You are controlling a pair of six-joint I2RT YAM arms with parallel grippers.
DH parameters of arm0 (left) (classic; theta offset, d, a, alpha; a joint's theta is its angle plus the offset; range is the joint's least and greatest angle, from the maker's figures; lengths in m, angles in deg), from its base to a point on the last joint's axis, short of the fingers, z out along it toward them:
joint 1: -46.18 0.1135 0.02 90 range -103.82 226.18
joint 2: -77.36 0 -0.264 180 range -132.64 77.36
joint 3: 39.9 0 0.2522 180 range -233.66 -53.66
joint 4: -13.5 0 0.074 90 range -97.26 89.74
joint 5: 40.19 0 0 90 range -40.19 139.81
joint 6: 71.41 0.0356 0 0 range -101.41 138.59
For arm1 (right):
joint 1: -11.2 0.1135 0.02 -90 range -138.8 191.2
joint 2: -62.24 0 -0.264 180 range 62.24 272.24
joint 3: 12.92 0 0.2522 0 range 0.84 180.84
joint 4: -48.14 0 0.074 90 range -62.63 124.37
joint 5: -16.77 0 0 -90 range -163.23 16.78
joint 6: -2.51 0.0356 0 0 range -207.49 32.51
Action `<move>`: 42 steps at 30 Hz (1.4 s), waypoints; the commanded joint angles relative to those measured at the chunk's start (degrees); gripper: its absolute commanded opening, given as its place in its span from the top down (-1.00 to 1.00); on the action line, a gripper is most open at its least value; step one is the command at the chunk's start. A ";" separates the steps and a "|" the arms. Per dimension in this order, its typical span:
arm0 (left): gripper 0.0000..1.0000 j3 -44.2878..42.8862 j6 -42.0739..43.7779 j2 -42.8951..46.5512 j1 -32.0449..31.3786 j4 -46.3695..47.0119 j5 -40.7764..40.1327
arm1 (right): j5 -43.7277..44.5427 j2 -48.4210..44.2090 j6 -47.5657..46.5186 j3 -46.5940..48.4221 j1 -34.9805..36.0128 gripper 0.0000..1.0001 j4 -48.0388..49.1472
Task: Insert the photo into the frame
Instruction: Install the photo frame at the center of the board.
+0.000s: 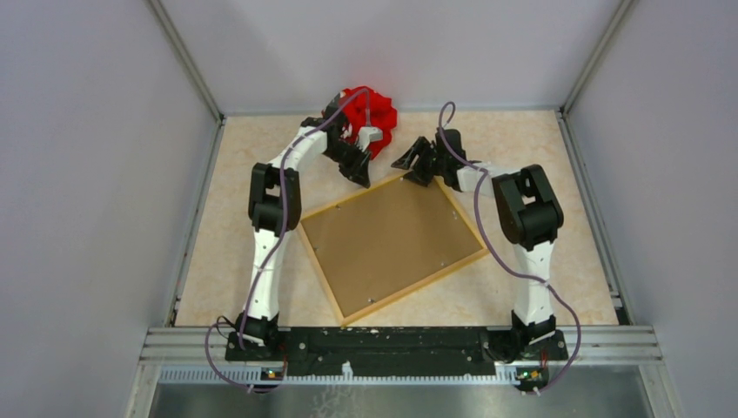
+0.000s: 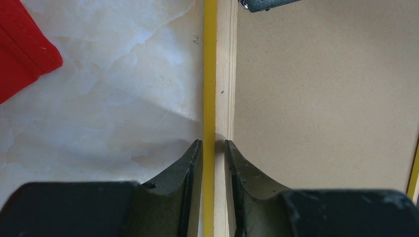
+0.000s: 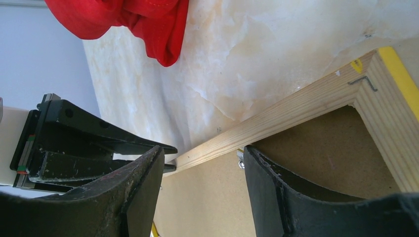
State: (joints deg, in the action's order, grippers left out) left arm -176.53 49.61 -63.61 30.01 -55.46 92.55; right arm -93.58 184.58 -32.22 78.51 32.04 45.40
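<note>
The left gripper (image 2: 213, 143) clamps the face-down frame (image 2: 220, 74), the right gripper (image 3: 203, 150) gapes open nearby (photo unseen); next likely securing the backing board (image 1: 392, 239).

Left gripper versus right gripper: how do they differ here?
The left gripper has its fingers closed narrowly on a rail of the yellow-edged wooden frame; the right gripper has its fingers spread wide, clamping nothing. The left sits farther from the frame's far corner, the right beside it. Both are at the same rail.
</note>
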 commanded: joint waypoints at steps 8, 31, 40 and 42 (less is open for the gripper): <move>0.45 3.26 2.20 1.35 -0.36 -0.70 -3.20 | 2.53 -2.64 -5.29 -0.63 -0.55 -0.22 -2.77; 0.46 3.66 2.23 1.45 -0.36 -0.63 -3.21 | -0.61 -1.19 -2.96 -0.85 0.19 -0.22 -0.74; 0.47 3.76 2.71 1.38 -0.35 -1.12 -2.85 | -1.26 0.20 -2.41 0.73 0.94 -0.22 -0.65; 0.47 3.85 2.81 1.39 -0.36 -1.20 -2.77 | -1.50 0.68 -2.56 1.36 0.96 -0.22 -0.74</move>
State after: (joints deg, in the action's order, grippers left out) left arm -174.98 50.18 -62.73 30.01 -54.26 92.68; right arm -94.61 183.62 -34.37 77.17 32.37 45.27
